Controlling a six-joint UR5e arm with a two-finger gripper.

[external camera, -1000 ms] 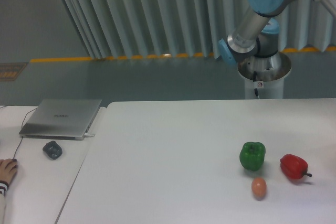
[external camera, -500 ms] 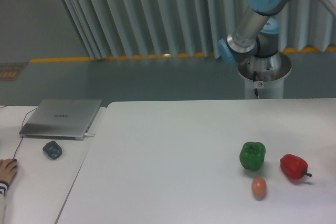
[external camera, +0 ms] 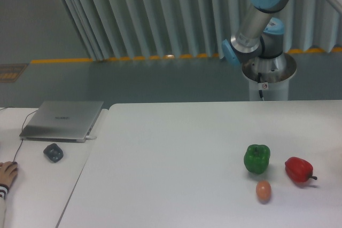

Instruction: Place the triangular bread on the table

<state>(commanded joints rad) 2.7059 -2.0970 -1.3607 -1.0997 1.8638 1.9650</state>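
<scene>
Here, a grey room wall with pleated pale curtain panels (external camera: 160, 14) across the 12 o'clock region, above a grey floor marked by a yellow-orange stripe (external camera: 107, 59) running left to right. Large white table (external camera: 176, 158), smooth and matte, filling the lower centre and right, its far edge level across mid-frame. Narrower white desk (external camera: 32, 185) just beside the table at 9 o'clock, separated by a thin dark seam. UR5e arm (external camera: 262, 14) at 1 o'clock, silver links with light-blue joint caps, rising from a metallic round base (external camera: 269, 73) behind the table's far edge and leaving the frame at the top right. Gripper out of frame; opening not determinable. Triangular bread not visible anywhere in this view; location not determinable.

Closed grey laptop (external camera: 63, 120) on the desk at 9 o'clock, a thin cable trailing from its left edge. Green pepper (external camera: 257, 158) upright on the table at 4 o'clock. Red pepper (external camera: 298, 170) just to the right of the green one, apart from it, stem pointing right. Small dark grey object (external camera: 53, 152) on the desk below the laptop, kind unclear. Orange-brown egg (external camera: 263, 191) near the front edge, just below the green pepper, not touching. Part of a person's hand (external camera: 6, 173) on the desk at the left frame border, 8 o'clock.
</scene>
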